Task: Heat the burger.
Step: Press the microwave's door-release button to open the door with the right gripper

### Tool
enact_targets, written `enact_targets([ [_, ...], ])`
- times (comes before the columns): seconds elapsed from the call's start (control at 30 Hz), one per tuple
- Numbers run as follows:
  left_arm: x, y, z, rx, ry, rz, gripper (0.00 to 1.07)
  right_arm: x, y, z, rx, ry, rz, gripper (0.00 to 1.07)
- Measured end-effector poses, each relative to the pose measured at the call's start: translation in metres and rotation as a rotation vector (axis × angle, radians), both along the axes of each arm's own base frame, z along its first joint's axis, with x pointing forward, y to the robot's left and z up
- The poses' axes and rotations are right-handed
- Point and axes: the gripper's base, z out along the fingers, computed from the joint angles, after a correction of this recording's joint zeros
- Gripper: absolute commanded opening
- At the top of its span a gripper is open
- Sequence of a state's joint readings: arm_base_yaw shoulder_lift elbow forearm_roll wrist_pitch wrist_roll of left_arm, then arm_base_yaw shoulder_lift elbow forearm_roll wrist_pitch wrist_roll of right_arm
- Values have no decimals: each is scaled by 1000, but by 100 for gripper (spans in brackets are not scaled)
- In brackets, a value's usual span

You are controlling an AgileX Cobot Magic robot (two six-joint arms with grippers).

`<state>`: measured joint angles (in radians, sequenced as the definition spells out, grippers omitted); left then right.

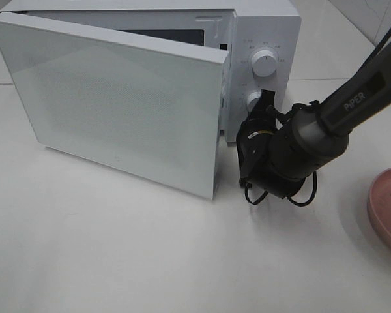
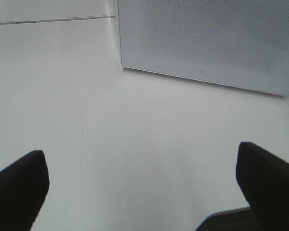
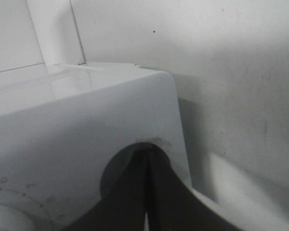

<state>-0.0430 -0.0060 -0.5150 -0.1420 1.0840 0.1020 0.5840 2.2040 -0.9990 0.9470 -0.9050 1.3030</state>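
Note:
The burger is out of view in every frame. A white microwave (image 1: 264, 29) stands at the back of the table, and its door (image 1: 117, 98) hangs partly open and hides the cavity. My right gripper (image 1: 266, 103) is shut and empty, its tips up against the lower knob (image 1: 253, 99). In the right wrist view the shut fingertips (image 3: 147, 151) press on the lower knob, with the other knob (image 3: 5, 216) off to one side. My left gripper (image 2: 144, 192) is open over bare table, facing the microwave door (image 2: 207, 43); it does not show in the high view.
The rim of a pink plate (image 1: 388, 208) shows at the right edge of the table, with nothing seen on it. The upper knob (image 1: 265, 64) sits above the right gripper. A white table (image 1: 117, 248) spreads in front of the microwave.

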Motion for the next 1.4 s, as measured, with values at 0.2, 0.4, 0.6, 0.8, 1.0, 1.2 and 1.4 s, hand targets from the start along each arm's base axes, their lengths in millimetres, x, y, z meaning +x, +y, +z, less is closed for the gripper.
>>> enact_targets([
  [0.2, 0, 0, 0, 0, 0, 0, 98, 1, 3, 0, 4, -2, -23, 0],
  [0.4, 0, 0, 0, 0, 0, 0, 98, 1, 3, 0, -3, 0, -22, 0],
  [0.6, 0, 0, 0, 0, 0, 0, 98, -1, 2, 2, -27, 20, 19, 0],
  [0.8, 0, 0, 0, 0, 0, 0, 98, -3, -5, 6, -53, 45, 79, 0],
  [1.0, 0, 0, 0, 0, 0, 0, 98, -10, -12, 13, -106, 74, 158, 0],
  [1.2, 0, 0, 0, 0, 0, 0, 98, -24, -18, 23, -173, 151, 265, 0],
  [1.4, 0, 0, 0, 0, 0, 0, 98, -33, -29, 26, -250, 260, 409, 0],
])
